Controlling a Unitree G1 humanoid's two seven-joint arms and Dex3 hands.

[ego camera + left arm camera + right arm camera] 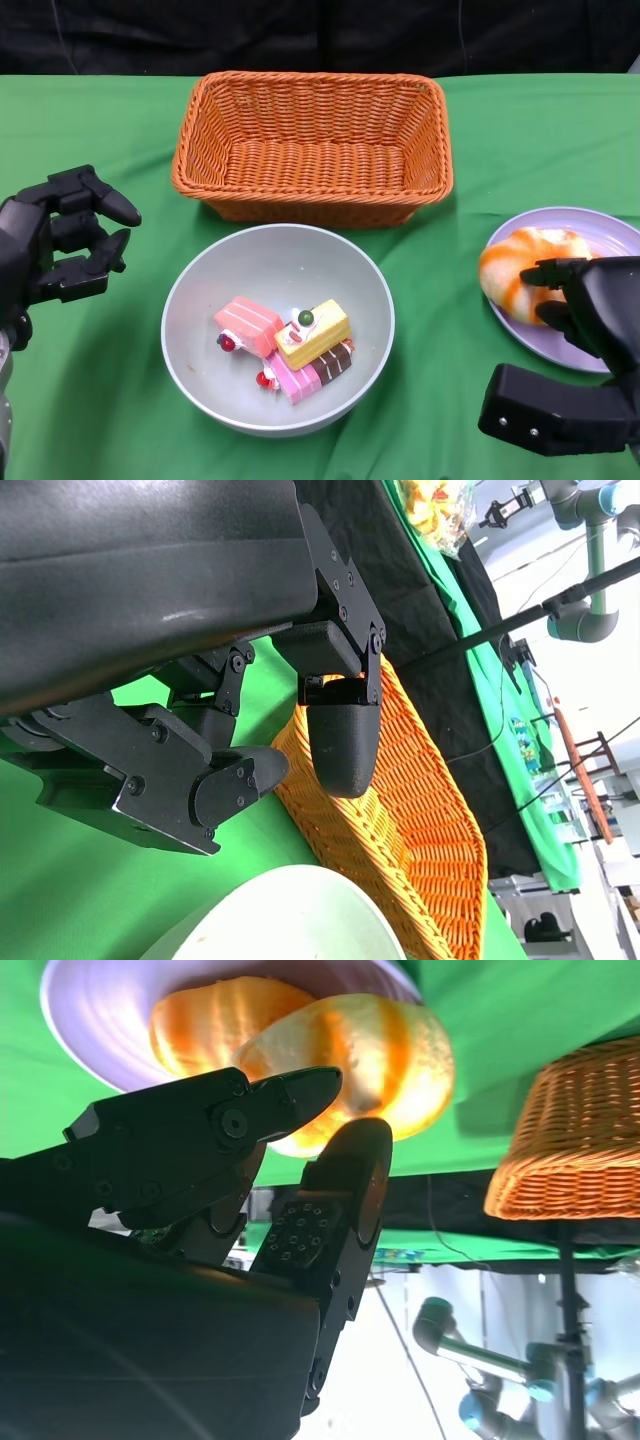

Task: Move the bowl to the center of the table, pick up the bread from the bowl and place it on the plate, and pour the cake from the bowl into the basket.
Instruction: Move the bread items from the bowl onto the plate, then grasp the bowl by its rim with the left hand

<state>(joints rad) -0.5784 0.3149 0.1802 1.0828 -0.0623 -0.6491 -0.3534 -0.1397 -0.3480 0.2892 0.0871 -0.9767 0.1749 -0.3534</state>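
Note:
The grey bowl [180, 300] sits at the table's middle and holds several small cake pieces, among them a pink one [247, 322] and a yellow one [313, 333]. The orange-striped bread [515, 270] lies on the left part of the lilac plate [600, 235] at the right. My right hand [590, 300] is open at the bread, holding nothing; in the right wrist view its fingertips [320, 1085] hover in front of the bread [390, 1050]. My left hand [70, 240] hovers left of the bowl, fingers apart and holding nothing.
An empty orange wicker basket [312, 140] stands just behind the bowl; it also shows in the left wrist view as the basket [420, 820] beyond the bowl rim [290, 920]. Green cloth covers the table.

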